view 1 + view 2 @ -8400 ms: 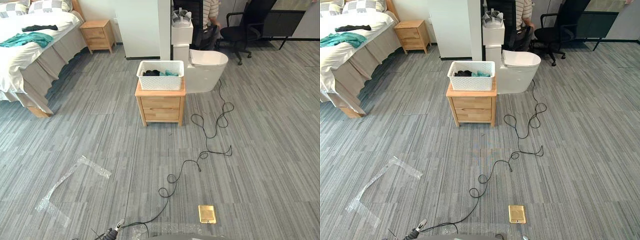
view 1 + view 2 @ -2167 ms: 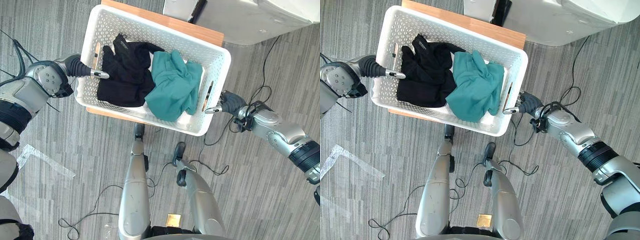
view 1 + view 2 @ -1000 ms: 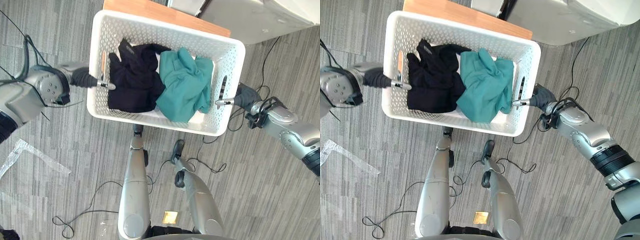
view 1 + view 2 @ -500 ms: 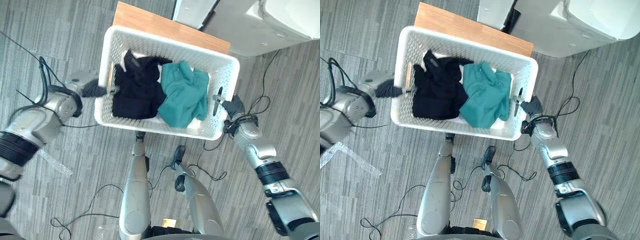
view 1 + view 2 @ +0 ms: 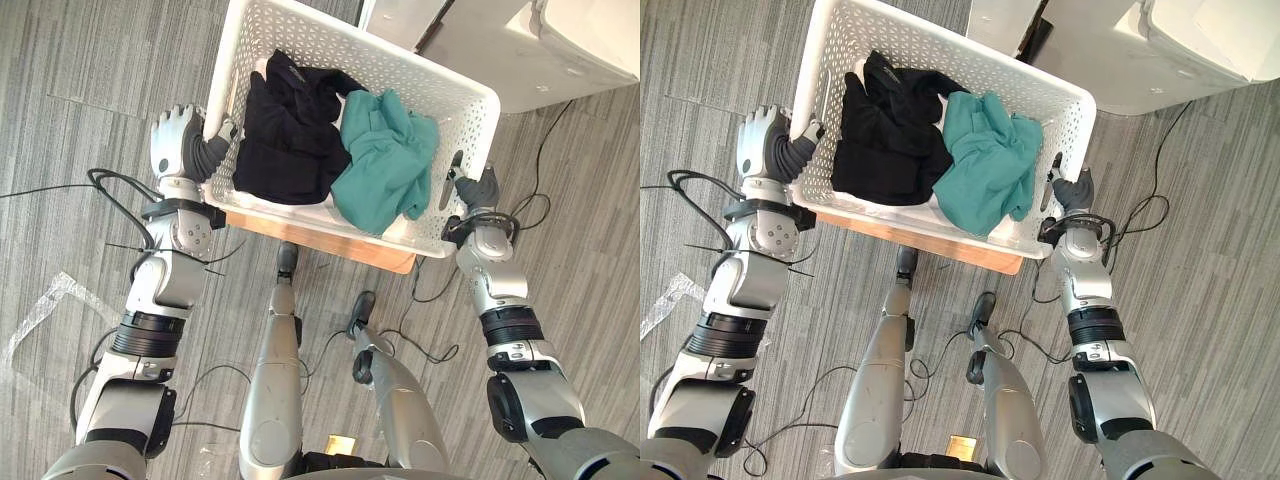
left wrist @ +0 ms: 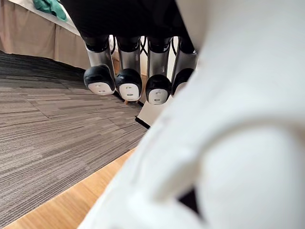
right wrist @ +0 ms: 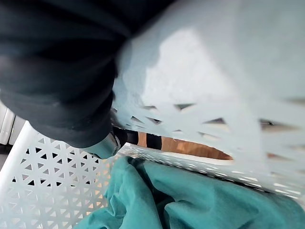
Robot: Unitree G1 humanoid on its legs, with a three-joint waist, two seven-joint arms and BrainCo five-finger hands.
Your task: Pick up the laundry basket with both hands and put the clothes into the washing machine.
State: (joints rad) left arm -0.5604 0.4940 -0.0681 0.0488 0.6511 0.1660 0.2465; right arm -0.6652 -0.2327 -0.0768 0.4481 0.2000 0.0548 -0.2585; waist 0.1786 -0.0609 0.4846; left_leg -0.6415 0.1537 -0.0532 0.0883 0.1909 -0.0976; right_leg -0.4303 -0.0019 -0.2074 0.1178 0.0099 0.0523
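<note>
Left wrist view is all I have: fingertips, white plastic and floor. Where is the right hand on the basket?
Observer: The right hand is at the laundry basket's right end wall, next to the handle slot there.
Operator: And where does my left hand sit against it?
Observer: The left hand is against the opposite end wall, beside that end's handle slot.
Operator: What is in the basket?
Observer: A black garment and a teal garment lie inside it, side by side, the black one nearer the left hand.
</note>
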